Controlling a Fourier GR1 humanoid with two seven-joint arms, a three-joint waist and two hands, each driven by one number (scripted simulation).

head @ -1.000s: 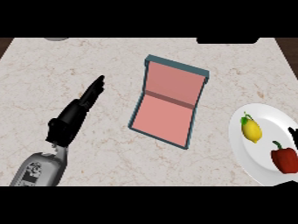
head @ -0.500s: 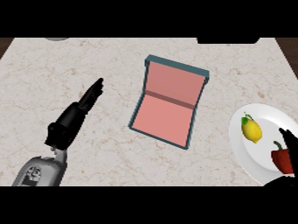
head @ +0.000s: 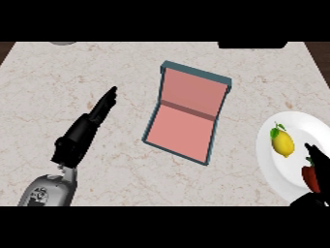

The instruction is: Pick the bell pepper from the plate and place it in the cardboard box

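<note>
Right robot hand [head: 329, 175], fingers straight, covers pepper [head: 309, 178] near plate [head: 270, 167] edge.
Left robot hand [head: 89, 127] open; box [head: 185, 131] stands apart, bare counter [head: 125, 68] around.

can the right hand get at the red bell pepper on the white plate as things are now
Probably yes: the black right hand is partly over the red bell pepper on the round white plate. The yellow lemon lies apart, farther up the plate, so nothing seems to block it.

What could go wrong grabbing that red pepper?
The lemon lies beside the bell pepper on the plate, so the right hand might knock it. That hand hides much of the pepper, so its hold is hard to judge. The cardboard box sits apart; the pepper could slip during the carry.
</note>
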